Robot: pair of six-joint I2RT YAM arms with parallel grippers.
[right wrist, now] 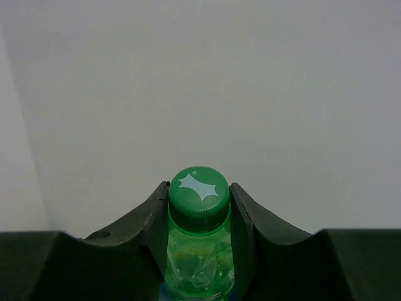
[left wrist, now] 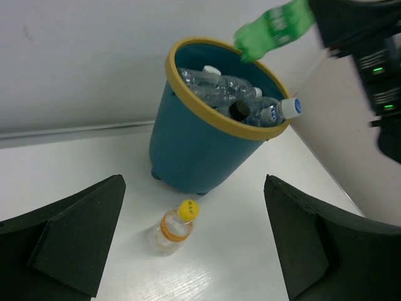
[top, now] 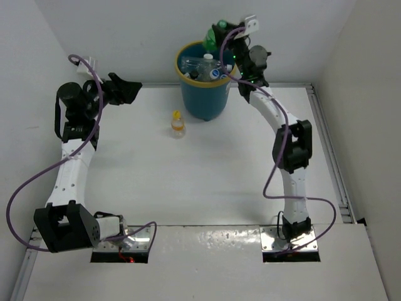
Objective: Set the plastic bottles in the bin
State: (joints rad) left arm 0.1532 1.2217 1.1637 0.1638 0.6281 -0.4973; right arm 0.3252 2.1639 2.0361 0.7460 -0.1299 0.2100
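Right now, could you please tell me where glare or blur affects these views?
Top external: glare on the glossy near table edge. Left wrist: the green bottle is smeared, the bin crisp. Right wrist: the right end effector grips that bottle, cap in sharp focus.

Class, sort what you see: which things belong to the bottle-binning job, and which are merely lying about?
Job: bin; bottles inside it; green bottle in the right gripper; yellow-capped bottle beside the bin.
Merely about: purple cables; table.
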